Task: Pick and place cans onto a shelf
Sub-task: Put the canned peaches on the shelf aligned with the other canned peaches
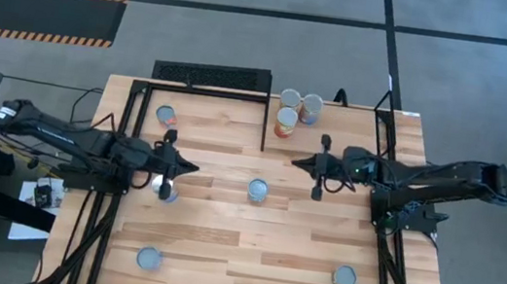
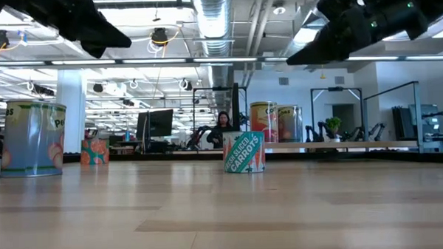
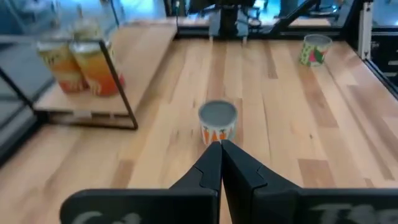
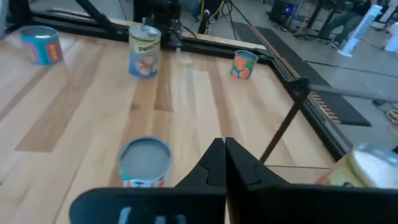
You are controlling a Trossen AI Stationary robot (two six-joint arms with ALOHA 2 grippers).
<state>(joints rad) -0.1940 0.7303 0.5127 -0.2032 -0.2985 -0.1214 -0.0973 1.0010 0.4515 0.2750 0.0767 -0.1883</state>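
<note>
Overhead, left fingers point(image 1: 193, 167) pressed together, right fingers point(image 1: 296, 161) likewise, carrot can point(image 1: 258, 191) between them.

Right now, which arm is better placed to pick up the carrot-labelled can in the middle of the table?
Probably the left. Its shut fingers point straight at the silver-lidded carrot can mid-table. The right gripper, also shut, is no farther from it but has the can off to one side in its own wrist view.
</note>
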